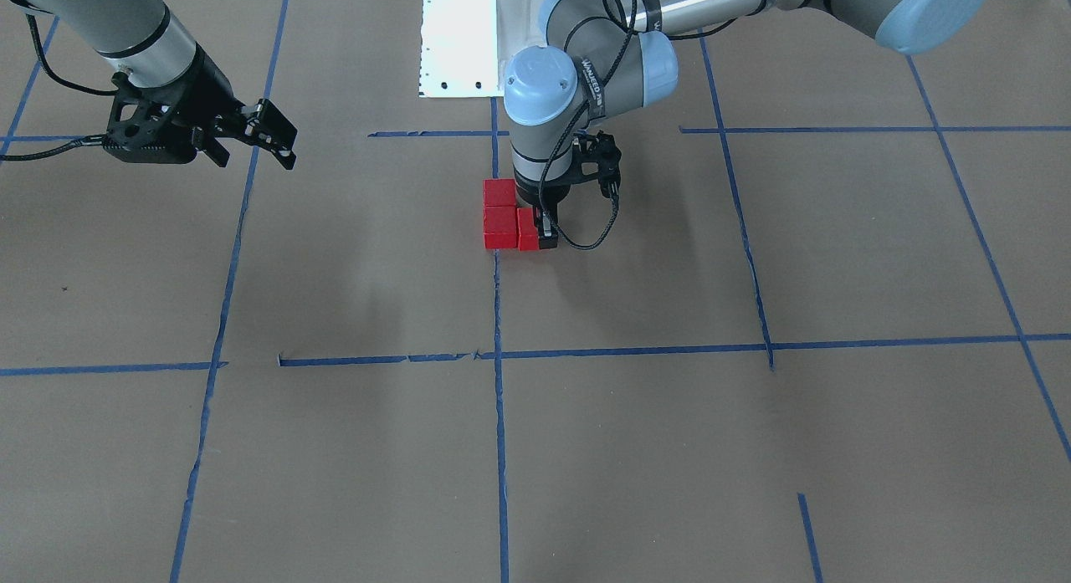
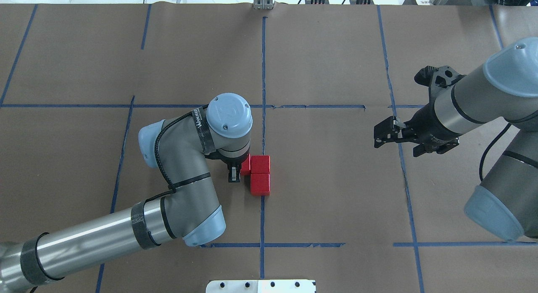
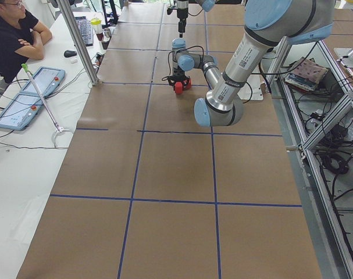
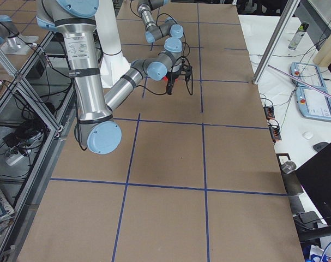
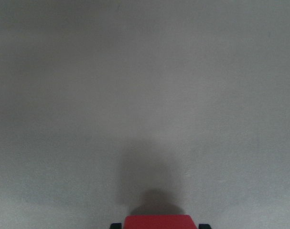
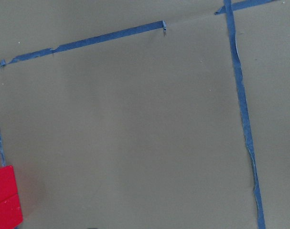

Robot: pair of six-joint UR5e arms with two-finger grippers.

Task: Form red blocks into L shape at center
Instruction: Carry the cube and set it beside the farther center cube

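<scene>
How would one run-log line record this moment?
left gripper: shut on third red block | right gripper: open, away | red blocks: L shape at center

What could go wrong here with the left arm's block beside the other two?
The left gripper is shut on the third red block, set against the other two red blocks. Opening its fingers or lifting off crookedly could nudge them and spoil the L.

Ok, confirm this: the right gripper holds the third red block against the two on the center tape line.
Wrong arm: the left gripper holds the third red block against the other two on the center tape line, as the overhead exterior view shows.
</scene>
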